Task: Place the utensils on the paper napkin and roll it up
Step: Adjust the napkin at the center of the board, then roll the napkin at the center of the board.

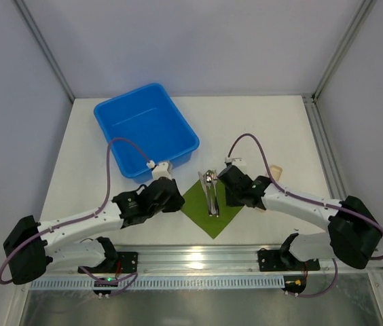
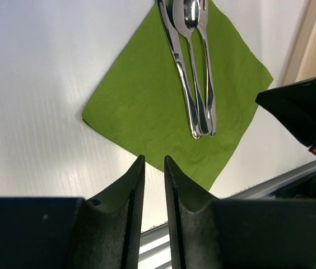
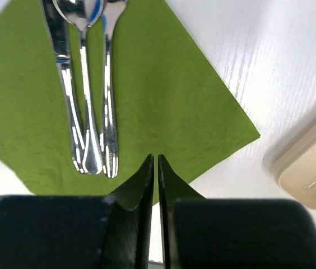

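**A:** Where were the utensils [image 2: 194,73] at that moment?

**B:** They lay on the paper napkin [image 2: 141,106], three pieces side by side and touching. They ran along the line from its far corner toward its near corner. The handles ended short of the near corner.

**A:** Why in such a tight bundle?

**B:** I think it was so that they could roll as one body. Pieces lying apart would slide out of the paper.

**A:** And the hands?

**B:** The left gripper [image 2: 154,162] hovered over the near left edge of the napkin. Its fingers were a little apart, with nothing between them. The right gripper [image 3: 154,159] hovered over the near right edge, with its fingers together and also empty.

**A:** So neither one held anything?

**B:** No. In my judgement the placing was done and the rolling was not yet begun, because the napkin lay flat. A narrow opening suits a pinch on thin paper, but a flat sheet on the table [image 1: 273,129] is hard to lift.

**A:** Was anything in the way?

**B:** The blue bin [image 1: 145,129] stood well apart. A beige thing [image 3: 309,174] lay to the right of the napkin, not touching it.
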You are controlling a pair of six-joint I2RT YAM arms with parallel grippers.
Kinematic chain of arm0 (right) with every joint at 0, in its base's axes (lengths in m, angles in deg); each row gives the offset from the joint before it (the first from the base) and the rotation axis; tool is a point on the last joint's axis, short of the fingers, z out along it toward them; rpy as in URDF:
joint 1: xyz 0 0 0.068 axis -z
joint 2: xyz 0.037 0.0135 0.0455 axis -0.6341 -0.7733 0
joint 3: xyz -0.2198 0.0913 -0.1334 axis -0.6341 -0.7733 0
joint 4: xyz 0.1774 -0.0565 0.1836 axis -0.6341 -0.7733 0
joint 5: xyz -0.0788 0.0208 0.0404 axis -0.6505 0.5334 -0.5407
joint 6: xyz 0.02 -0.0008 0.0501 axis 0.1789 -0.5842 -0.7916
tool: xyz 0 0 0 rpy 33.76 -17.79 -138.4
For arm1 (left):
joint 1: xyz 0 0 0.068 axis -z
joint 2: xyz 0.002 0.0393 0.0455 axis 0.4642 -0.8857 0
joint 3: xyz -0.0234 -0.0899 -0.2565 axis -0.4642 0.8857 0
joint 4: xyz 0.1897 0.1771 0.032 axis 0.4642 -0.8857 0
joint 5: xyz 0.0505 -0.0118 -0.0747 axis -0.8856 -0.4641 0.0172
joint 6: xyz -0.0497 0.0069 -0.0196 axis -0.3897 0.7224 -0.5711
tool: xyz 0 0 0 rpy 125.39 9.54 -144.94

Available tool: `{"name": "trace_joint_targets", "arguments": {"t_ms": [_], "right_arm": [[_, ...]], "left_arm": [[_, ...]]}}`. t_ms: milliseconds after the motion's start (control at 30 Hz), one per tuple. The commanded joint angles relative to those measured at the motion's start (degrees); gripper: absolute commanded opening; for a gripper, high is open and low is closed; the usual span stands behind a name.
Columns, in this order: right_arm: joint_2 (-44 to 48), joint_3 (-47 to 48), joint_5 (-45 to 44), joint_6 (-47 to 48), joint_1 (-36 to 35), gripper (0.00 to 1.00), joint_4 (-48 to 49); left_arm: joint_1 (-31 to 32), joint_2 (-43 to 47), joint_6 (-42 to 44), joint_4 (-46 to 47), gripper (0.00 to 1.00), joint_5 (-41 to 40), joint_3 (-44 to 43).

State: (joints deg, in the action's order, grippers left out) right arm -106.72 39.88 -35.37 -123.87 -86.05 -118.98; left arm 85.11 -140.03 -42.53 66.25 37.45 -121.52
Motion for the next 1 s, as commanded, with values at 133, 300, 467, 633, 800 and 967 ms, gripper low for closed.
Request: {"name": "trace_joint_targets", "arguments": {"t_ms": [133,300,467,633,800,967], "right_arm": [[11.59,-5.82,7.23,-1.49,-1.99,0.22,2.37],[17.39,-12.06,12.52,-4.66,-3.4,0.38,6.68],[18.11,-14.43,14.71,-6.59,-4.27,0.43,7.56],[17.93,-16.02,15.86,-8.79,-7.26,0.46,8.89],[17.93,-17.08,15.86,-11.25,-10.86,0.48,9.68],[17.5,-17.96,13.13,-13.01,-13.07,0.49,10.29]], "left_arm": [[-0.15,4.39,-0.96,0.95,0.27,3.39,2.96],[-0.15,5.98,-1.58,2.26,0.29,5.5,4.37],[-0.15,6.77,-2.72,3.05,0.35,6.99,5.87],[-0.23,8.17,-2.98,3.23,0.45,7.69,6.66],[-0.15,9.32,-3.42,3.41,0.5,8.22,7.45],[-0.15,10.28,-3.95,3.76,0.52,8.49,8.77]]}}
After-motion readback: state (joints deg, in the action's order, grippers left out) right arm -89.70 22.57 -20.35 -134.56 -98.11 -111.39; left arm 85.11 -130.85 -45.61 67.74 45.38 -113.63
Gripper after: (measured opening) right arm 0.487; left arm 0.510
